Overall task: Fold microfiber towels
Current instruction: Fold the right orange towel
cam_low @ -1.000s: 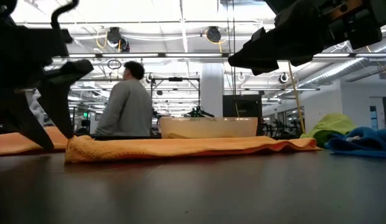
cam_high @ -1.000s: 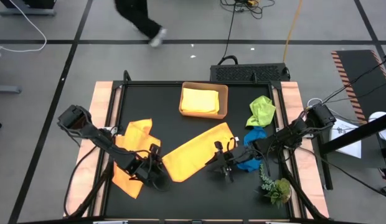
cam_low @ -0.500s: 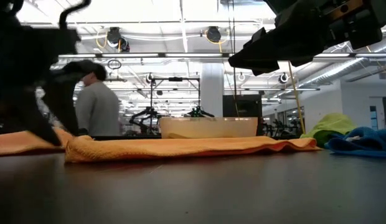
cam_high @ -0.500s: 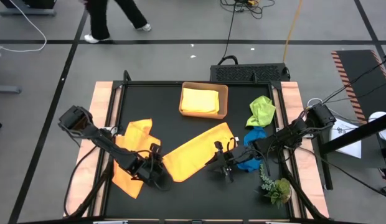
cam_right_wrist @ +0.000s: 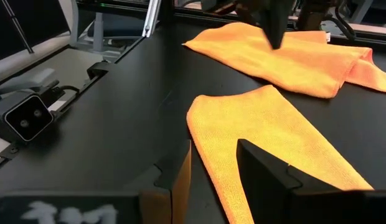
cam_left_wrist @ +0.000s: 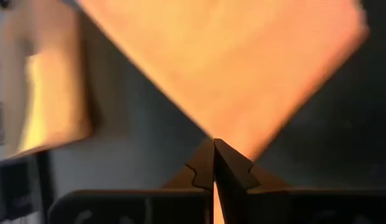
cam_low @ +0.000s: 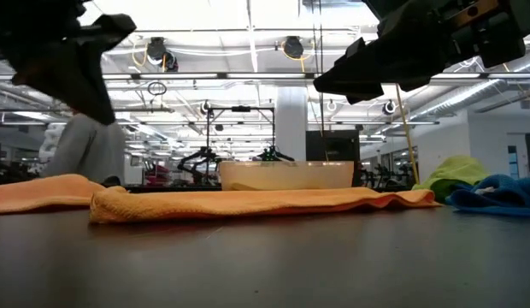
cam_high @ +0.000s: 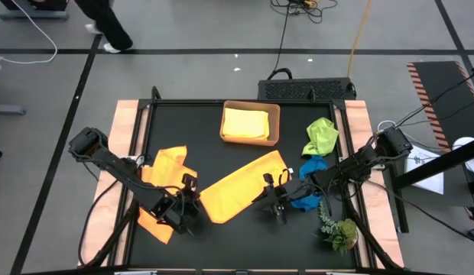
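An orange microfiber towel (cam_high: 241, 187) lies flat and slantwise mid-table, shown also as a long strip (cam_low: 248, 201). A second orange towel (cam_high: 164, 183) lies crumpled at the left. A yellow towel (cam_high: 246, 122) sits in the tan tray, with a lime green towel (cam_high: 321, 136) and a blue towel (cam_high: 310, 187) at the right. My left gripper (cam_high: 186, 218) (cam_low: 98, 103) (cam_left_wrist: 213, 142) is shut and hangs above the middle towel's near left corner (cam_left_wrist: 243, 134), with nothing hanging from it. My right gripper (cam_high: 274, 200) (cam_right_wrist: 211, 155) hovers open above that towel's right end.
The tan tray (cam_high: 277, 114) stands at the table's far middle. A leafy plant sprig (cam_high: 340, 229) lies at the near right corner. A person (cam_low: 85, 150) walks in the room beyond the table. Bare black tabletop (cam_high: 245, 241) runs along the near edge.
My left gripper has risen from the table by the middle towel's near left corner and has shut on nothing. The towel has stayed flat where it was. My right arm has kept still. The person behind has walked toward the left.
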`<action>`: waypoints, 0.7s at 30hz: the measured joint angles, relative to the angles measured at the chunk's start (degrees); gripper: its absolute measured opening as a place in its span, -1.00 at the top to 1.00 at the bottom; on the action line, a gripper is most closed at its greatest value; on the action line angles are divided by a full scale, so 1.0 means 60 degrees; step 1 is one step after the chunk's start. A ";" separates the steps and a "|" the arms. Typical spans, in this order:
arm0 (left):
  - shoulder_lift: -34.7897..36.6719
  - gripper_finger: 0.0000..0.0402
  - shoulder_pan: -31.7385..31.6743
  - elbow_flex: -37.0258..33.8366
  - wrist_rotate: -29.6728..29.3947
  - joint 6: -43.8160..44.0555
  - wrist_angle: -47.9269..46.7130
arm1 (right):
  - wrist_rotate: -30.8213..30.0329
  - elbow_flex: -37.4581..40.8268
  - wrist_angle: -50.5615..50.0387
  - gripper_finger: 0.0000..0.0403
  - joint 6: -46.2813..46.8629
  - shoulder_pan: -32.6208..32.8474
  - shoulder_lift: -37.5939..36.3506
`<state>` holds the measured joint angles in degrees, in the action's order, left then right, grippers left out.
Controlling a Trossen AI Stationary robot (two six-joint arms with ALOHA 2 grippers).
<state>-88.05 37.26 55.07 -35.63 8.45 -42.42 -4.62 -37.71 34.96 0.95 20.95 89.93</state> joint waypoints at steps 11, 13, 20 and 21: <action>0.0000 0.63 -0.0333 -0.0325 0.0659 -0.0097 0.0169 | -0.0004 0.0000 0.0062 0.40 -0.0022 0.0000 0.0000; 0.0000 0.39 -0.0367 -0.0457 0.0661 -0.0073 0.0211 | -0.0007 0.0000 0.0062 0.40 -0.0040 -0.0003 0.0000; -0.0003 -0.32 -0.0295 -0.1331 0.0939 -0.0507 0.1706 | -0.0022 0.0000 0.0058 0.40 -0.0058 -0.0004 0.0000; -0.0004 -0.37 -0.0261 -0.1478 0.0806 -0.0617 0.1883 | -0.0025 0.0000 0.0058 0.40 -0.0058 -0.0007 0.0000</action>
<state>-88.07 35.69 46.20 -30.79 4.75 -31.13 -4.77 -37.71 35.31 0.60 20.91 89.93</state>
